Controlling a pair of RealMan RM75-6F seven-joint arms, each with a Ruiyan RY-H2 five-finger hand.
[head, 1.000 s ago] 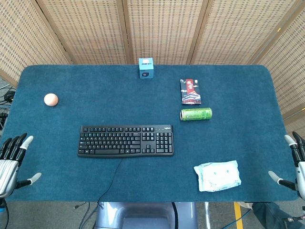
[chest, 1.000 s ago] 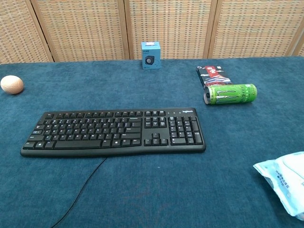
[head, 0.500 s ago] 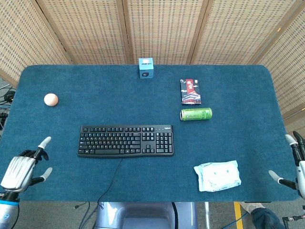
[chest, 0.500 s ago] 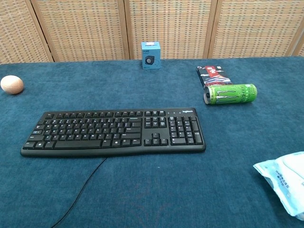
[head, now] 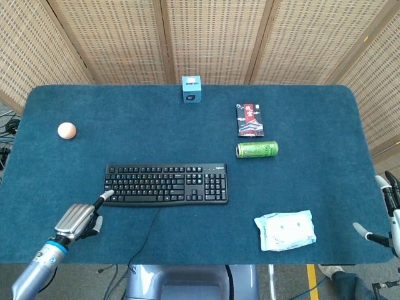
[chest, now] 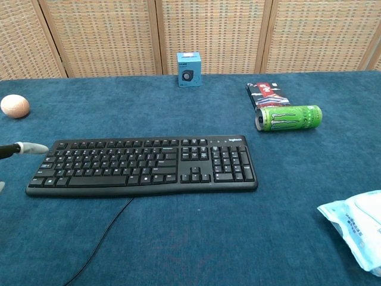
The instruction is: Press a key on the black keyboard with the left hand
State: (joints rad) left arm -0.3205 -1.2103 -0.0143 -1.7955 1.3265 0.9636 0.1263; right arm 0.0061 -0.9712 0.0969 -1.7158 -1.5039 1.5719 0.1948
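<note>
Overhead, the black rectangular plastic keyboard (head: 165, 184) is seen centred on the blue-carpeted worktop (head: 312, 119). The left hand (head: 79, 219) is held at its near-left corner, one finger extended, the rest curled. The right hand (head: 387, 215) is spread apart at the right edge.

Frontally, only a grey fingertip (chest: 31, 148) is shown beside the keyboard's (chest: 143, 166) left end.
</note>
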